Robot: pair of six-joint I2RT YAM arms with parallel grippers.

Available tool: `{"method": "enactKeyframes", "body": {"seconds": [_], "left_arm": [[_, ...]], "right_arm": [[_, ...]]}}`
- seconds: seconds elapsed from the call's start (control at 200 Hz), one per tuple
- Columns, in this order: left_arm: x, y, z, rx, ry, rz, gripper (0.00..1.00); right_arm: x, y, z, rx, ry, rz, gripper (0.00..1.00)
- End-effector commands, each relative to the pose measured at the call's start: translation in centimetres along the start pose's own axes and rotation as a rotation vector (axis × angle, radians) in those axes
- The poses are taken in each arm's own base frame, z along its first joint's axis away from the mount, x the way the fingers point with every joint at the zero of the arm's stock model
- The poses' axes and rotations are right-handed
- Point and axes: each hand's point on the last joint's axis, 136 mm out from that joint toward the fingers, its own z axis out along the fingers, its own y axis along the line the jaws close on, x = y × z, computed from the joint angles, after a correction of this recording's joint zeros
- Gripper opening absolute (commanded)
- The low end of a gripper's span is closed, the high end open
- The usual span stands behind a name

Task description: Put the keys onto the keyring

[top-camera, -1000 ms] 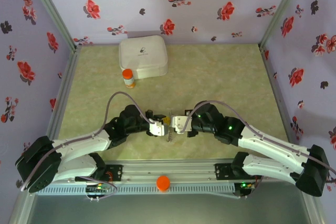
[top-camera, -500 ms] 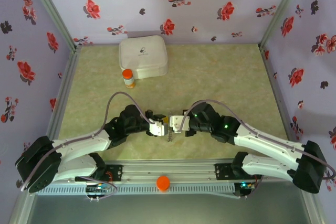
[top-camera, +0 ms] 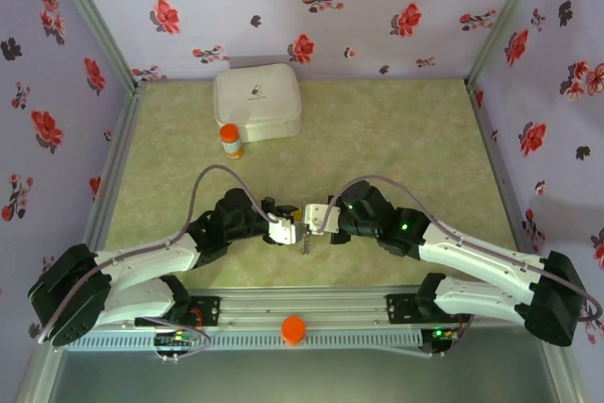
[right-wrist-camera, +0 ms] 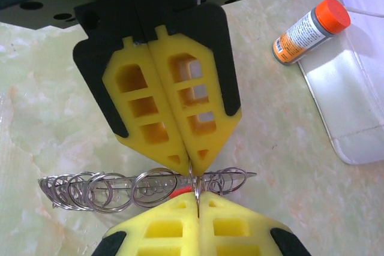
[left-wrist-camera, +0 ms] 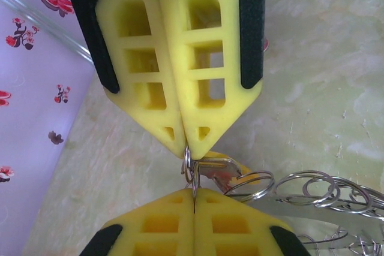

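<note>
both pinch the keyring, tip to tip: left gripper, right gripper; bottle just beside white box, well apart behind them.

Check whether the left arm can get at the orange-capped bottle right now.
Probably not yet: the left gripper is shut on the keyring, tip to tip with the right gripper. The way to the bottle looks free once it lets go.

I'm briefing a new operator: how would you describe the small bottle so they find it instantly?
On the green table, find the white rounded case against the back wall, left of centre. The bottle stands just before its near-left corner, marked out by its bright orange cap.
</note>
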Motion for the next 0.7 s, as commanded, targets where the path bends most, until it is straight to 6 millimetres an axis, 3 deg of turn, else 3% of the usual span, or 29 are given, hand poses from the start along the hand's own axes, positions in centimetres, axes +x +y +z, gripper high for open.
{"method": "enactKeyframes", "body": {"seconds": [0.0, 0.245, 0.405, 0.695], "left_arm": [[-2.0, 1.5, 0.1, -0.038, -0.064, 0.046, 0.00], [-1.9, 1.4, 0.2, -0.032, -0.062, 0.040, 0.00], [-2.1, 1.6, 0.1, -0.041, -0.065, 0.052, 0.00], [-2.2, 2.9, -0.3, -0.132, -0.068, 0.125, 0.00]], "right_arm": [[-2.0, -1.2, -0.5, 0.041, -0.076, 0.048, 0.00], [-2.4, -1.1, -0.6, 0.036, -0.110, 0.041, 0.00], [-1.3, -2.1, -0.3, 0.090, -0.046, 0.070, 0.00], [0.3, -3.1, -0.5, 0.093, -0.024, 0.327, 0.00]]}}
